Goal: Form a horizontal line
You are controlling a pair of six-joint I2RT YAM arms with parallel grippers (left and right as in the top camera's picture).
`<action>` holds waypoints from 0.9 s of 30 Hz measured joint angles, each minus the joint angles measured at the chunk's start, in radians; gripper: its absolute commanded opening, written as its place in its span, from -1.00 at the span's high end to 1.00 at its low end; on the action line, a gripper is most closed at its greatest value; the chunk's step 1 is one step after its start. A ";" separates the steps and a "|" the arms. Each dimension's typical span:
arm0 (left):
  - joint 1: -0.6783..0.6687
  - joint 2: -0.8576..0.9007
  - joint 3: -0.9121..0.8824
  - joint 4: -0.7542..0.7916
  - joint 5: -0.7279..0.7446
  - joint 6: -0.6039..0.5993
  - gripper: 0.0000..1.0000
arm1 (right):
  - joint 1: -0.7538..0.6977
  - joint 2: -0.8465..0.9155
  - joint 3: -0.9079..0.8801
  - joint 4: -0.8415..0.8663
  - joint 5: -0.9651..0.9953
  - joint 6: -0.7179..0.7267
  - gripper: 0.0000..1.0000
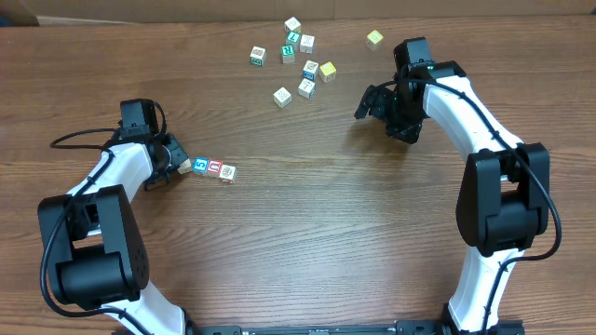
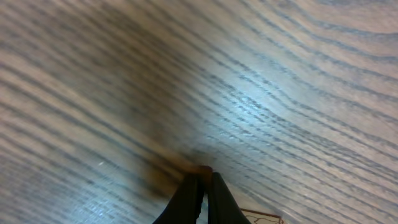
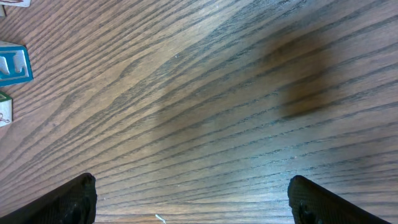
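table (image 1: 307,233): brown wood grain; bears everything
right gripper (image 1: 371,100): fingers spread wide, nothing between them; right of the loose cubes
left gripper (image 1: 178,164): fingers pressed together, empty; tips at the row's left end
loose cubes (image 1: 293,60): scattered far side
horizontal line (image 1: 212,168): left-centre; cubes edge to edge

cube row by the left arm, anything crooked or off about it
Slightly. The row tilts down toward its right end, and the tan cube there looks a bit lower and turned against the red-marked cube. Nothing looks spilled or damaged.
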 measured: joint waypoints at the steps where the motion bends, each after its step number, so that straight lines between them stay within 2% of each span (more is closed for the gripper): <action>1: 0.000 0.001 0.000 0.003 0.003 0.002 0.91 | 0.000 0.000 0.000 0.000 0.000 0.000 -0.91; 27: -0.001 0.029 -0.002 0.143 0.113 0.027 0.90 | 0.000 0.000 0.000 0.007 0.000 0.000 -0.92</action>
